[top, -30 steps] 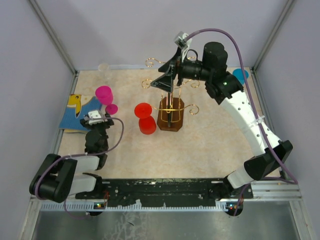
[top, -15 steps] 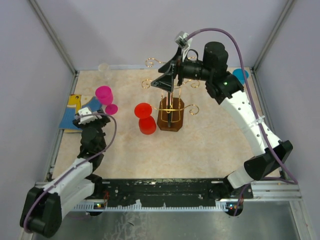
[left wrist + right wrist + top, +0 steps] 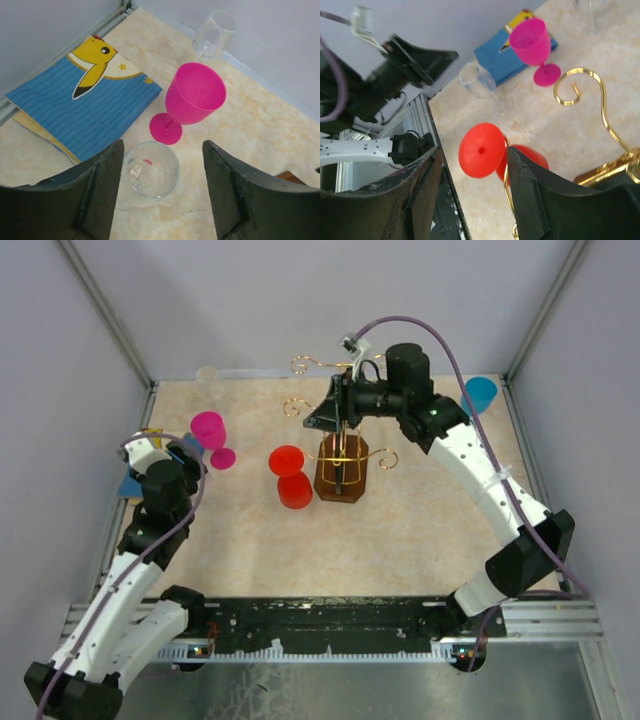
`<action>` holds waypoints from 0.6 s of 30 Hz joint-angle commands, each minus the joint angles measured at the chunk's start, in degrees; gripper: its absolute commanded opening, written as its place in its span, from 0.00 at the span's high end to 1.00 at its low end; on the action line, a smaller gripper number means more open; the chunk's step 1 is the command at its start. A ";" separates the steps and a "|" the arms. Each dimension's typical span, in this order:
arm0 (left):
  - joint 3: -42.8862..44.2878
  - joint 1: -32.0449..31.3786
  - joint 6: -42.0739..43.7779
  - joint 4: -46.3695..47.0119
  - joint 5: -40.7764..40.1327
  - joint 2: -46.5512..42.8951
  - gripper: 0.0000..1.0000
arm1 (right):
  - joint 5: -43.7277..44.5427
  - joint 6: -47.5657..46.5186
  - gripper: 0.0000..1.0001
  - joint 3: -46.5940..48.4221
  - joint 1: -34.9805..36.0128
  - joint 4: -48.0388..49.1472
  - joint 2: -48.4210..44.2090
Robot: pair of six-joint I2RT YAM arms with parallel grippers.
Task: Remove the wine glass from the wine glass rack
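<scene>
Finds the wine glass rack [image 3: 341, 475] upright near the middle of the counter [image 3: 420, 530], on its dark hexagonal base. Spots the red wine glass [image 3: 481, 150] on the rack's left side — foot up, bowl down, stem against a gold wire arm, so not yet off. Places the right fingers [image 3: 520, 175] high beside the rack's top, spread wide on either side of that red foot in the wrist view, gripping nothing. Places the left fingers [image 3: 112, 170] near the counter's left edge — likewise wide apart and empty, above a clear glass [image 3: 150, 172] upright on the counter. Notes a pink wine glass [image 3: 192, 100] just beyond it, a blue book [image 3: 85, 95] with a yellow cartoon figure to its left, a 2nd clear glass [image 3: 215, 32] by the far wall, and a blue cup [image 3: 481, 392] in the far right corner.
</scene>
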 commanded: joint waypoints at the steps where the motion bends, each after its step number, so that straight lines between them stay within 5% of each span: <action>1: 6.90 -0.38 -4.65 -12.18 4.67 -3.24 0.35 | 4.09 2.64 0.46 -5.64 0.99 0.79 -5.24; 7: 11.49 -0.35 -3.44 -12.16 13.65 -5.42 0.55 | 5.75 2.42 0.47 -9.17 1.27 1.28 -8.44; 18: 14.57 -0.38 -7.24 -6.61 43.63 1.88 0.59 | 9.15 0.81 0.45 -11.49 1.23 -0.05 -12.48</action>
